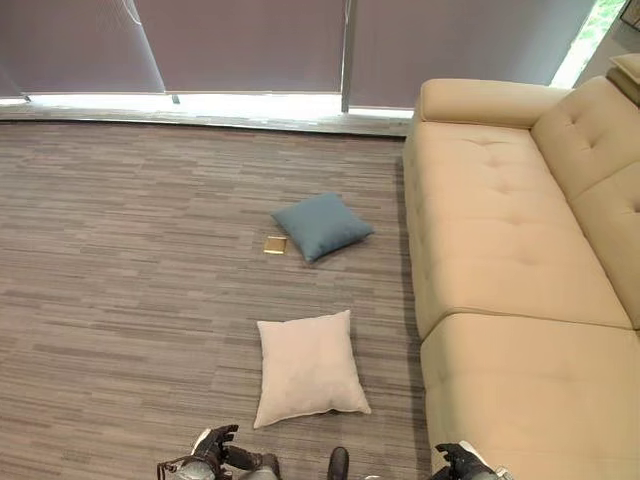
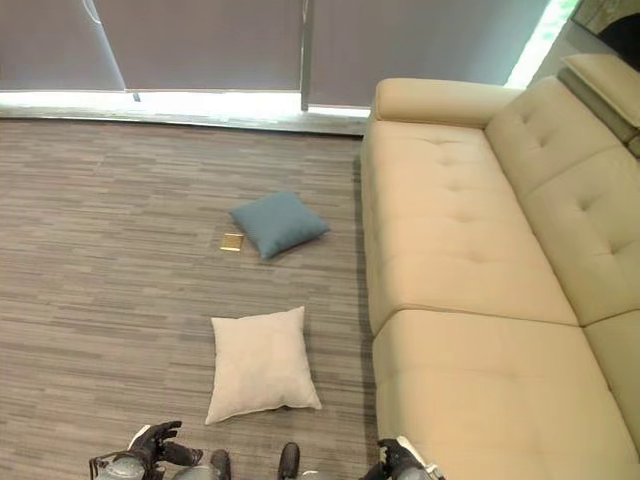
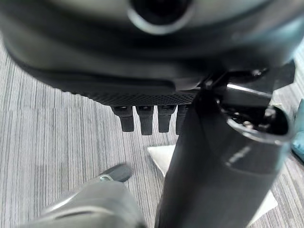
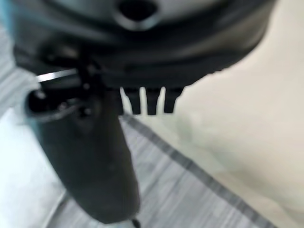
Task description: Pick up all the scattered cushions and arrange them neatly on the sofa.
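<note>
Nearest, at the bottom edge of the head views, the left hand (image 1: pixel 212 445) hangs low over the grey striped floor (image 1: pixel 120 300) with its fingers (image 3: pixel 142 121) straight, side by side and holding nothing, the thumb standing out apart from them. Over by the sofa's front edge the right hand (image 1: pixel 465 462) also hangs low, its fingers (image 4: pixel 151 102) straight in a row with small gaps between them, empty, above the strip of floor beside the sofa base. Just beyond the hands, a cream cushion (image 1: pixel 307 368) lies flat on the floor, near the sofa but not touching it. Farther out, a blue-grey cushion (image 1: pixel 321 225) also lies on the floor, turned cornerwise, well apart from the cream one and close to the sofa's front. A small tan square object (image 1: pixel 275 245) rests on the floor just beside the blue-grey cushion's left corner. Along the right side runs the beige tufted sofa (image 1: pixel 500 250), its seats bare, with its armrest at the far end. Beyond all this, grey roller blinds (image 1: pixel 240 45) cover the windows, with bright light showing beneath them.
</note>
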### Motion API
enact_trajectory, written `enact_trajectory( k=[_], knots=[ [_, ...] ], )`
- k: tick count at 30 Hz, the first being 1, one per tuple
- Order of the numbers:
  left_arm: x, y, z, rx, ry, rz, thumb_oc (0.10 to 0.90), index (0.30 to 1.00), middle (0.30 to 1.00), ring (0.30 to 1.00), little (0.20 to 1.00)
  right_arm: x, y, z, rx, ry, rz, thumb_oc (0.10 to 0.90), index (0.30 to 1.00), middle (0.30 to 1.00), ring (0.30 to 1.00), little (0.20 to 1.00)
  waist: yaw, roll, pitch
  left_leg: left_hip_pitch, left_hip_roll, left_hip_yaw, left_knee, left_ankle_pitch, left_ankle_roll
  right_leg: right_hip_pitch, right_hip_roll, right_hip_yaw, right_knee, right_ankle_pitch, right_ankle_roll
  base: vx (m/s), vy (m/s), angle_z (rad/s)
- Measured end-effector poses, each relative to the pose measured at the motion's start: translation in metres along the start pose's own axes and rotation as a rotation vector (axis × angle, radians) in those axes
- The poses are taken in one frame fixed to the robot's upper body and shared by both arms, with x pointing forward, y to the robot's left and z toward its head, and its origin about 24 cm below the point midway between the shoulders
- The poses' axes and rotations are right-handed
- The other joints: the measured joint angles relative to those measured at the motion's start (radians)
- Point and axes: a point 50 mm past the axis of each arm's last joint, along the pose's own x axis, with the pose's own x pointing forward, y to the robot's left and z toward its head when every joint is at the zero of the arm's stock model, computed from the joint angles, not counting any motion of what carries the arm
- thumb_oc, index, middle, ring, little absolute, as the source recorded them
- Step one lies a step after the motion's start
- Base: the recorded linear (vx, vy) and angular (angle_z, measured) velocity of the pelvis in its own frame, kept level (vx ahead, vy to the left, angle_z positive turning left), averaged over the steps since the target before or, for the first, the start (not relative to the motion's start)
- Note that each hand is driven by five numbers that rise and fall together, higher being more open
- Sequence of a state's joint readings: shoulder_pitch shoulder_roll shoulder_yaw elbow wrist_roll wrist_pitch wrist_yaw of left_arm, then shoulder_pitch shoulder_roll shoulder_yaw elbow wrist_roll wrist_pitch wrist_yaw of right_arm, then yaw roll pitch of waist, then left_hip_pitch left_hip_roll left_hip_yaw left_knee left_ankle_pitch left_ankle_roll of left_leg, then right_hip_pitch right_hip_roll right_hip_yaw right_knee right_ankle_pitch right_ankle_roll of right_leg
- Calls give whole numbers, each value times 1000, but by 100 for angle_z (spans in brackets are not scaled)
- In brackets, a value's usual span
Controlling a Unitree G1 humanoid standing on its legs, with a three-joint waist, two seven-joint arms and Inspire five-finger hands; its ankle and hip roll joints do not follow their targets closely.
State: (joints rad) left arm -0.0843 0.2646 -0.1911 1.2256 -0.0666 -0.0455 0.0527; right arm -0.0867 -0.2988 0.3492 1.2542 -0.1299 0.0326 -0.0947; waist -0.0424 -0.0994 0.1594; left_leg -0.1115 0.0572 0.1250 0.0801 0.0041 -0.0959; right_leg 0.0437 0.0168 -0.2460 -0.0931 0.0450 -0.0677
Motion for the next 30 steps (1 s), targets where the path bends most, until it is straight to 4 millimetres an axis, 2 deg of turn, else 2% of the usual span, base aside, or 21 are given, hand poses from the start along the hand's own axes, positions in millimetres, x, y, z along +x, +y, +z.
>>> enact_trajectory(
  k=[1,3,5,6,7,10,11,13,14,16,20,21,23,26,30],
  knots=[
    [0,0,0,0,1,0,800,900,900,900,900,0,0,-2,0,5,1,800,900,900,900,900,-1,0,0,1,0,0,-13,13,-7,4,3,0,0,-5,-2,93,65,-3],
    [-1,-1,-3,1,9,-3,800,900,900,900,900,0,0,-4,-2,13,-1,800,900,900,900,900,0,5,0,9,0,1,-27,30,7,26,14,6,1,-9,-4,161,115,-14],
    [-2,-4,-10,4,32,-12,800,900,900,900,900,-1,1,-7,1,20,1,800,900,900,900,900,-2,20,-2,54,-4,2,-60,49,37,62,19,13,1,-27,13,209,226,-24],
    [-3,-7,-17,8,49,-20,800,900,900,900,900,-1,2,-9,-3,29,5,800,900,900,900,900,1,39,-13,102,-12,9,-108,77,76,73,16,37,8,-40,33,158,280,-28],
    [-3,-7,-17,9,51,-19,800,900,900,900,900,-1,3,-8,-4,23,8,800,900,900,900,900,1,42,-15,109,-21,16,-120,80,86,64,7,45,28,-49,45,84,243,-44],
    [-3,-3,-17,14,53,-9,800,900,900,900,900,0,6,2,-1,-8,15,800,900,900,900,900,1,55,-8,134,-51,51,-136,66,120,-4,-42,65,184,-121,79,25,159,-23],
    [-3,0,-17,17,54,-4,800,900,900,900,900,0,6,7,0,-22,15,800,900,900,900,900,3,65,-2,146,-54,62,-144,64,131,-50,-59,67,288,-151,100,-5,110,-15],
    [-2,10,-13,26,47,22,800,900,900,900,900,0,9,13,3,-45,21,800,900,900,900,900,1,67,12,160,-67,66,-135,49,155,-130,-98,75,468,-193,139,30,71,-6],
    [-2,14,-15,29,51,31,800,900,900,900,900,0,9,16,5,-54,21,800,900,900,900,900,2,64,13,163,-73,67,-135,46,158,-148,-110,82,511,-206,150,116,52,3],
    [-2,21,-13,32,46,49,800,900,900,900,900,1,6,19,2,-60,14,800,900,900,900,900,4,67,18,174,-82,63,-147,30,172,-180,-126,98,517,-211,156,153,21,-1],
    [-3,26,-16,36,56,60,800,900,900,900,900,1,7,21,4,-69,16,800,900,900,900,900,3,55,22,188,-85,51,-162,37,158,-195,-118,138,404,-201,152,90,-37,10],
    [-3,24,-17,36,55,55,800,900,900,900,900,0,9,17,4,-62,22,800,900,900,900,900,-3,43,20,187,-87,35,-162,42,149,-173,-114,140,330,-139,141,51,-67,31],
    [-3,19,-18,29,54,44,800,900,900,900,900,0,10,15,1,-52,24,800,900,900,900,900,6,51,19,174,-66,28,-147,35,130,-149,-88,134,268,-91,112,62,-96,13],
    [-4,19,-20,28,62,43,800,900,900,900,900,1,7,20,5,-70,15,800,900,900,900,900,5,53,19,133,-37,19,-110,22,107,-141,-59,113,217,-68,87,50,-74,5],
    [-2,20,-14,25,48,47,800,900,900,900,900,1,2,26,16,-84,2,800,900,900,900,900,6,54,20,88,-18,1,-66,8,87,-154,-44,101,209,-68,77,14,-39,10]
  ],
)
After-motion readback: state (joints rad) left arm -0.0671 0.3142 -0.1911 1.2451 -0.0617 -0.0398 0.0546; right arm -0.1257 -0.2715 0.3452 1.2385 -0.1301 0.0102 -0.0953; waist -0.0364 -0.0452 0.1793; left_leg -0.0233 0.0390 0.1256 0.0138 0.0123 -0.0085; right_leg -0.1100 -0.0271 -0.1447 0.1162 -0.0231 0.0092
